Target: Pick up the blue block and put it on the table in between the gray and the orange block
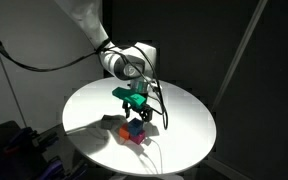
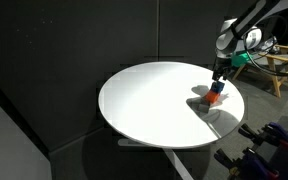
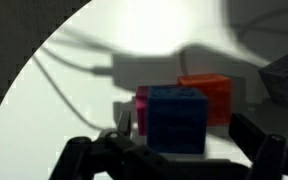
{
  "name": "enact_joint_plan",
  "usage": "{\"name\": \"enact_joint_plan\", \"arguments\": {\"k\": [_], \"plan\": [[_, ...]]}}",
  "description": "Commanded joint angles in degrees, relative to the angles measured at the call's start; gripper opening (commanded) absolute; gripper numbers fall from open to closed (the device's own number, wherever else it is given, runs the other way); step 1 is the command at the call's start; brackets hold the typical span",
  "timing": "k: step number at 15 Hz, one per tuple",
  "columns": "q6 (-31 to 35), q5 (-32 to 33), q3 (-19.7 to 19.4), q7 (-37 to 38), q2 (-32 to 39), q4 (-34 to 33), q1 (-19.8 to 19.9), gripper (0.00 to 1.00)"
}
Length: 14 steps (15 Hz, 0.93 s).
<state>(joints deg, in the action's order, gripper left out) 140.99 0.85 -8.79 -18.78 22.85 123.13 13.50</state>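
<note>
Arm (image 1: 88, 20): glossy white shell, rounded tube links. Landmark is the green bracket (image 1: 132, 95), a small blocky part and the only coloured piece.

- Just above the bracket: wrist joint (image 1: 130, 62), a fat white-grey drum with a dark circular end cap.
- Just below the bracket: gripper (image 1: 140, 118), all black.
- Thin black cable (image 1: 161, 96) loops right beside the bracket.
- Thicker black hose (image 1: 24, 63) runs in to the arm well above the bracket.

Wrist view: fingers (image 3: 264, 150) are black, chunky jointed segments, and too blurred for finer detail.
</note>
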Motion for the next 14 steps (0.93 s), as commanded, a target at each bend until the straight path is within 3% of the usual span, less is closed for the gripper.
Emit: {"name": "enact_joint_plan", "arguments": {"k": [1,10,11,12,14], "plan": [[0.99,0.47,0.74,-0.29,1.50,-1.54,0.87,1.00],[1.86,0.48,1.16,0.01,4.72,-4.42,1.02,1.00],[1.75,0.53,1.13,0.07,5.03,-4.70,1.03,0.75],[1.87,0.65,1.08,0.15,5.36,-4.98,1.01,0.74],[1.81,0.98,0.84,0.68,5.96,-5.48,0.81,0.58]]}}
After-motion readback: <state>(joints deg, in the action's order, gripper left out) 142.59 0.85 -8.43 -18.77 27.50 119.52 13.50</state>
